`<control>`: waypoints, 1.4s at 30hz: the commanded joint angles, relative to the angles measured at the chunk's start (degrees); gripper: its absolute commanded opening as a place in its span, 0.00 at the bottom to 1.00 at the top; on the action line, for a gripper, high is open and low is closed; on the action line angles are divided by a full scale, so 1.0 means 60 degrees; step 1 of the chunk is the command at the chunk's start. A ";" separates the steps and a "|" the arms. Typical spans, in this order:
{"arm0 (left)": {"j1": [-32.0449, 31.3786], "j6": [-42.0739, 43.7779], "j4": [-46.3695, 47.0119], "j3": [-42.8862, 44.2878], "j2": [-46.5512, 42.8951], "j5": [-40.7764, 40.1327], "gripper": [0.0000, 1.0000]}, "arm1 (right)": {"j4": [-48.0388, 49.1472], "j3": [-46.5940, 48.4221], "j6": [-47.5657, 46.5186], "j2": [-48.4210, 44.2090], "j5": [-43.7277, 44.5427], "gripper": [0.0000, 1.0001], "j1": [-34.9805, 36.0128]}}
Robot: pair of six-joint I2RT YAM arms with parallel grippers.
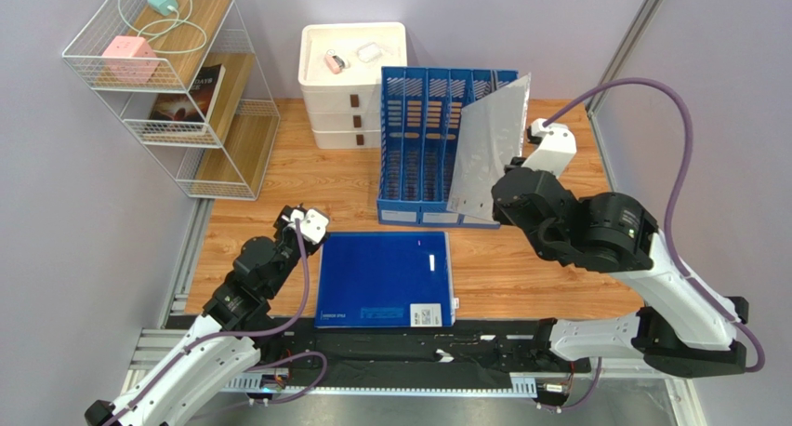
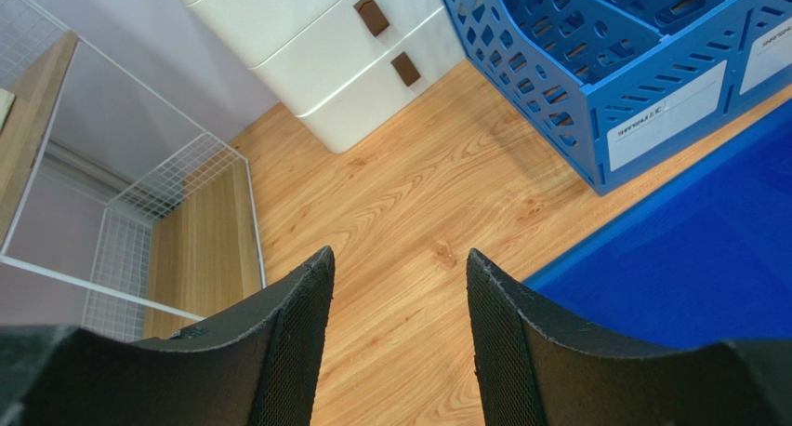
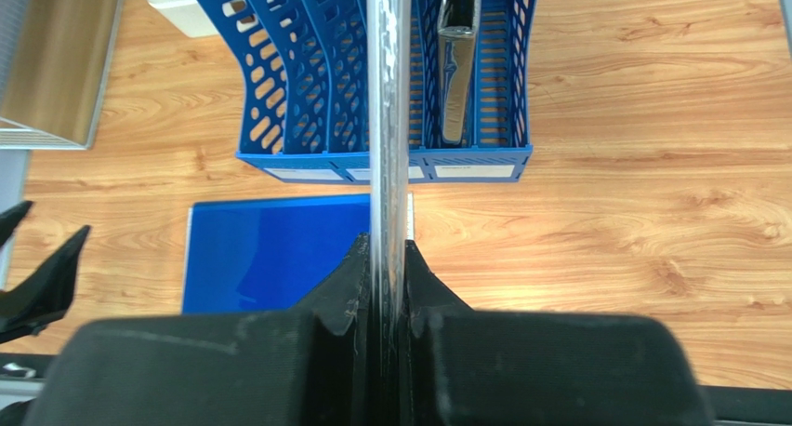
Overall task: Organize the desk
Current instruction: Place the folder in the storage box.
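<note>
Above the blue file rack (image 1: 415, 156), your right gripper (image 3: 389, 259) pinches the right edge of a translucent plastic sheet (image 1: 488, 147), holding it tilted over the rack's right-hand slots. Your left gripper (image 2: 400, 263) hangs with fingers spread above the wooden counter (image 1: 539, 263), which carries everything, just beside a blue folder (image 1: 383, 279) lying flat near its front edge.

Left arm bent low; left gripper (image 2: 400, 259) partly open, holding nothing. Right arm reaches forward, elbow raised; right gripper (image 3: 388, 249) pinched on a clear sheet (image 1: 488, 147) (edge-on in wrist view).
</note>
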 commanded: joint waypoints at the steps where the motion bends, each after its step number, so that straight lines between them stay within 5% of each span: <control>1: 0.0051 -0.0140 0.0174 -0.0040 -0.0178 0.0070 0.60 | -0.2475 0.0719 -0.0618 0.0557 0.0525 0.00 -0.0135; 20: 0.0051 -0.0110 -0.0032 -0.0069 -0.0471 0.0158 0.60 | -0.0690 0.2465 -0.3651 0.2667 -0.1158 0.00 -0.2859; 34: 0.0065 -0.0081 0.0027 -0.0113 -0.0500 0.0202 0.60 | -0.0293 0.2932 -0.3476 0.2873 -0.2814 0.00 -0.2904; 42: 0.0051 -0.0067 -0.0046 -0.0128 -0.0676 0.0187 0.60 | -0.0790 0.4746 -0.3534 0.3721 -0.3269 0.00 -0.3226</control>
